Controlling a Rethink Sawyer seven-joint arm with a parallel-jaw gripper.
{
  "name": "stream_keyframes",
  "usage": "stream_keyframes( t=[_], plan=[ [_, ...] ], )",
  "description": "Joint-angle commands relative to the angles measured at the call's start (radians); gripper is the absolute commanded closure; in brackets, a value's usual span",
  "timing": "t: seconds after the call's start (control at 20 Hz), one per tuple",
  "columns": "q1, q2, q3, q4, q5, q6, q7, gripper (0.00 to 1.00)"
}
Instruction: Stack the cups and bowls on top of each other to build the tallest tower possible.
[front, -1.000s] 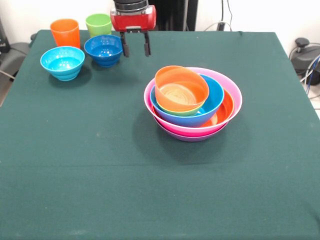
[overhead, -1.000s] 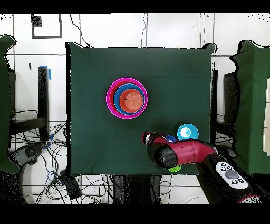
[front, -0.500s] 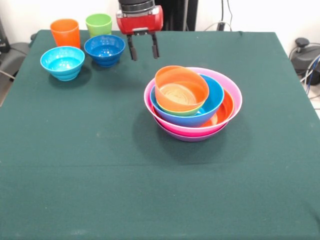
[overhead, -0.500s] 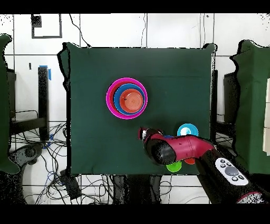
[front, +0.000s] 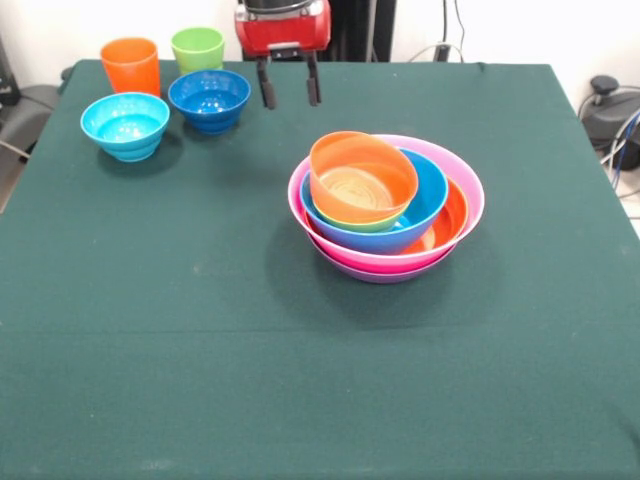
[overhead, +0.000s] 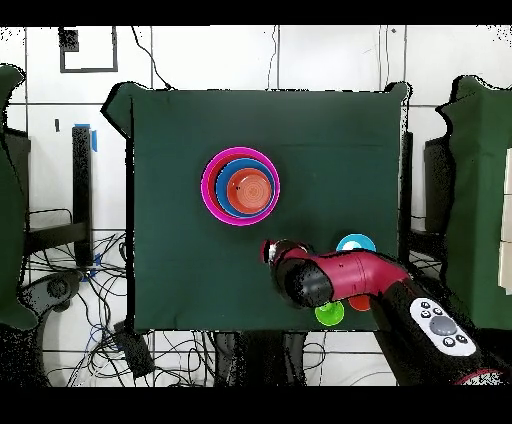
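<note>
Tower (front: 386, 205): 6 nested bowls, orange top, pink-purple base.

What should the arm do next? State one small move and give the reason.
Probably lift up and back away from the table, leaving the dark blue bowl where it is. The gripper hangs open and empty above the table, beside that bowl, with nothing between its fingers. The tower already holds the big bowls with an orange bowl tilted on top, so the loose bowls can stay put.
</note>
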Motion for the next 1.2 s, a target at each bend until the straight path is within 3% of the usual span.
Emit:
stream_keyframes(
  t=[0.05,0.25,0.5,0.7,0.8,1.0,1.2],
  plan=[
    [0.031,-0.042,0.118,-0.013,0.058,0.174,-0.107,0.0],
    [0.015,-0.067,0.148,-0.012,0.098,0.225,-0.111,0.0],
    [-0.026,-0.324,0.234,0.156,0.303,0.333,-0.084,0.0],
    [-0.091,-0.391,0.285,0.223,0.373,0.355,-0.129,0.0],
    [-0.101,-0.38,0.28,0.209,0.358,0.372,-0.149,0.0],
    [-0.037,-0.272,0.208,0.08,0.256,0.382,-0.111,0.0],
    [0.019,-0.159,0.13,-0.013,0.133,0.267,-0.051,0.0]
  ],
)
